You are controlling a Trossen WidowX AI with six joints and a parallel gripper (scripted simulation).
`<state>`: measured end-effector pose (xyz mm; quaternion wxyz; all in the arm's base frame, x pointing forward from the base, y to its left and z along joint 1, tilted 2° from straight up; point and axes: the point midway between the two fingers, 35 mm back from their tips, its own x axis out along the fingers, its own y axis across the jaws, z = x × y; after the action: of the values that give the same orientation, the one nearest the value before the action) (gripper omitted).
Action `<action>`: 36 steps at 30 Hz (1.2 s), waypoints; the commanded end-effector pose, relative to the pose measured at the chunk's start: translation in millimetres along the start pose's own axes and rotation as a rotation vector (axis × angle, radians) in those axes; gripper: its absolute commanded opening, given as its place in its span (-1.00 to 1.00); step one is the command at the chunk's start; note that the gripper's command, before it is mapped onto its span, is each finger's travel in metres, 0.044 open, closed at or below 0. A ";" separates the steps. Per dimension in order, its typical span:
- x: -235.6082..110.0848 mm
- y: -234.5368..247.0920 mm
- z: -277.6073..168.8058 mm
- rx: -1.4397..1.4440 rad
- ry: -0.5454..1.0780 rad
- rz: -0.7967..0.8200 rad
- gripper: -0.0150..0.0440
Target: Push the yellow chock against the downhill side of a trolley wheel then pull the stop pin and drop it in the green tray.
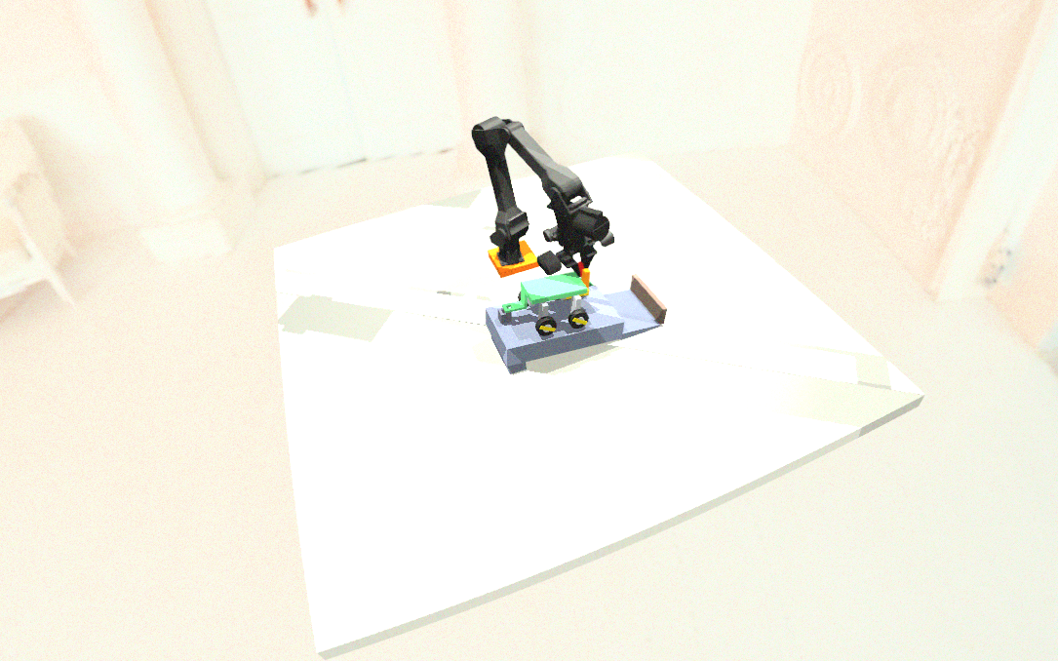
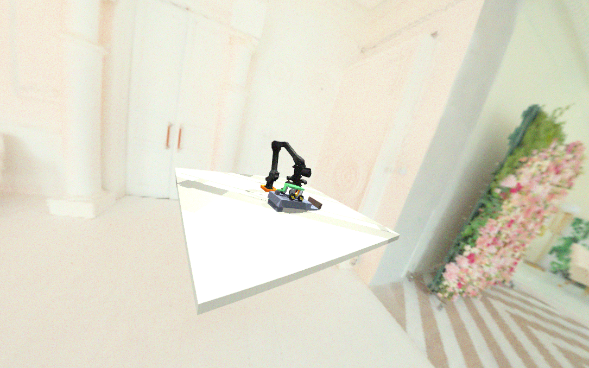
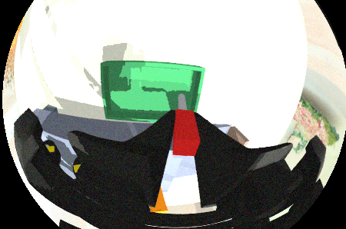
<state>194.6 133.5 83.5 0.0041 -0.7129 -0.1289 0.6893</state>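
1. Holding the stop pin (image 3: pixel 185 137) is all my hand (image 3: pixel 185 124) is doing here: the fingers are clamped on its red head, one dark finger on either side, and the grey shaft hangs down past them.
2. I carry it by the head because that is the widest, squarest part, and it leaves the shaft free to fall away cleanly on release.
3. The pin is out of the ramp (image 1: pixel 553 340) and in the air. In the wrist view its shaft points at the near edge of the green tray (image 3: pixel 151 92), which lies on the surface just beyond the ramp, towards my orange base plate (image 1: pixel 512 258).
4. The trolley (image 1: pixel 559 318) stands on the ramp on its black, yellow-hubbed wheels, well short of the brown end board (image 1: pixel 647 299).
5. The orange handle of the chock (image 1: pixel 587 279) shows just beside the trolley's far side. Its yellow body is hidden, so I cannot tell whether it touches a wheel. With the pin gone, I judge the chock to be the only thing holding the trolley.
6. I judge the drop is next. I am over the tray's edge rather than its middle, so I would move further in before letting go.
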 end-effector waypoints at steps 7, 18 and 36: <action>7.9 -2.0 1.2 0.003 -0.002 -0.005 -0.14; 8.6 6.2 0.9 0.003 -0.002 -0.005 0.15; 11.3 18.8 0.5 0.003 -0.002 -0.004 0.15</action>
<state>197.6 118.7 70.2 0.0059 -0.7127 -0.1266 0.6900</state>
